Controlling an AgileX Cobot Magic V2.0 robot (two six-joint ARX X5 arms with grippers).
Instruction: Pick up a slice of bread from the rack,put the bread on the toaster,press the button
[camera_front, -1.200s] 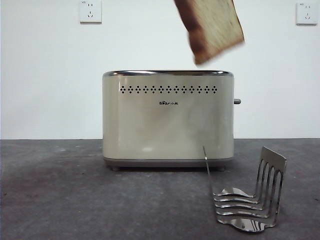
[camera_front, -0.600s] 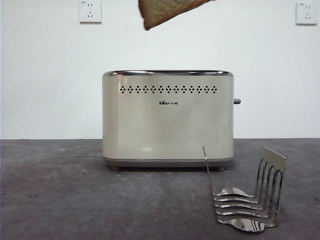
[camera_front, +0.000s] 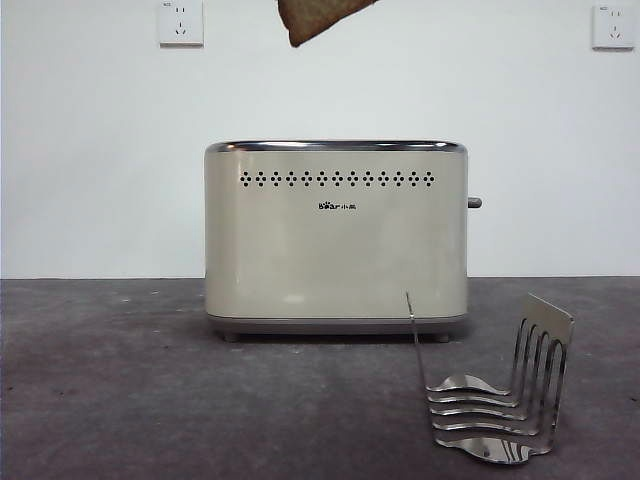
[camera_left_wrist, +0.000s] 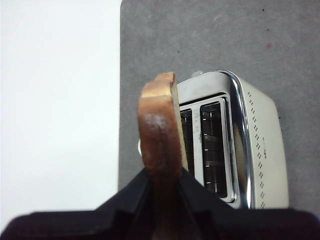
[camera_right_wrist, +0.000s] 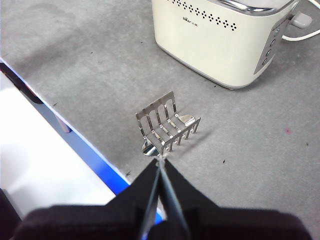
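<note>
Left gripper (camera_left_wrist: 162, 182): jaws clamped on the slice of bread (camera_left_wrist: 161, 127) — it holds the slice by one end, crust edge toward the wrist cam.
Bread position: high above the toaster (camera_front: 336, 235), apart from it; in front view only a brown corner (camera_front: 318, 18) shows at the top edge, over the toaster's left half. In left wrist view the slice hangs beside the two open slots, partly over the nearer one, not inside.
Toaster: stands upright on the grey table (camera_front: 110, 400), chrome rim on top, row of black dots and small logo on the front side.
Button (camera_front: 474, 203): small dark stub on the toaster's right narrow side, nothing touching it.
Rack (camera_front: 497, 405): on the table in front of the toaster, near its right corner, no bread in it.
Right gripper (camera_right_wrist: 161, 172): jaws together on nothing, well above the table and the rack.
Background: white wall w/ two sockets (camera_front: 181, 22).
</note>
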